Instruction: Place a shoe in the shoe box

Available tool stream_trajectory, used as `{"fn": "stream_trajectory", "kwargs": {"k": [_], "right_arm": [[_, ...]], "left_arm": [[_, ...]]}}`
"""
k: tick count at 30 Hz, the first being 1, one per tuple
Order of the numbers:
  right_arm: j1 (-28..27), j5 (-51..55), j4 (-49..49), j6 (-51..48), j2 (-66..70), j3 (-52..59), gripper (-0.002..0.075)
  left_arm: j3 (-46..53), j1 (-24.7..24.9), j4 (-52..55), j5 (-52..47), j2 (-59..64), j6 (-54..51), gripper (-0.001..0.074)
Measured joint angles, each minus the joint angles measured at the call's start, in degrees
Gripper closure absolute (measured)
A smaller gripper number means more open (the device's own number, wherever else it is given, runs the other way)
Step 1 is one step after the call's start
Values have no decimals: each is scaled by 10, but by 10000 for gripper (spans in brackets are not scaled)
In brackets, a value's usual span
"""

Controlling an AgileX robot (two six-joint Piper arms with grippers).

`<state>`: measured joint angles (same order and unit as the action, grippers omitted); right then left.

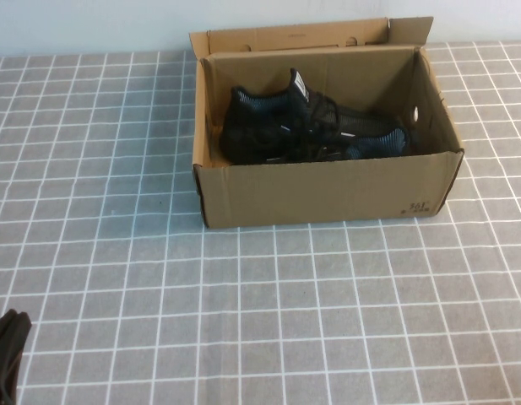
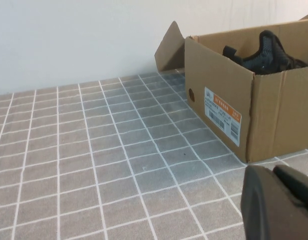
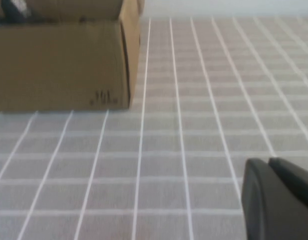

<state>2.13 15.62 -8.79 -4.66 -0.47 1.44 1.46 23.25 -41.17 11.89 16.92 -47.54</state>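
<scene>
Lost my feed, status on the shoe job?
Left gripper parked at near-left table edge; right gripper low, both away from the shoe box. Shoe inside box. Nothing in the way.

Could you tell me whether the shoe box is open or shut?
Open: the shoe box has its lid flap folded back, exposing the shoe inside.

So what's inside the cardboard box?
Black sneakers lie inside the shoe box; its front wall covers their soles. The left gripper waits near the table's corner, and the right gripper stays low, away from the box.
</scene>
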Motion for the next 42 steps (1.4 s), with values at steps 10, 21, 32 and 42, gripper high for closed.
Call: {"fn": "stream_trajectory", "kwargs": {"k": [10, 21, 32, 42], "right_arm": [[0, 47, -3, 1, 0, 0, 742], [0, 48, -4, 1, 0, 0, 742], [0, 48, -4, 1, 0, 0, 742], [0, 48, -5, 1, 0, 0, 742]], "left_arm": [[0, 0, 0, -1, 0, 0, 735], [0, 0, 0, -2, 0, 0, 736], [0, 0, 0, -2, 0, 0, 736], [0, -3, 132, 3, -6, 58, 736]]}}
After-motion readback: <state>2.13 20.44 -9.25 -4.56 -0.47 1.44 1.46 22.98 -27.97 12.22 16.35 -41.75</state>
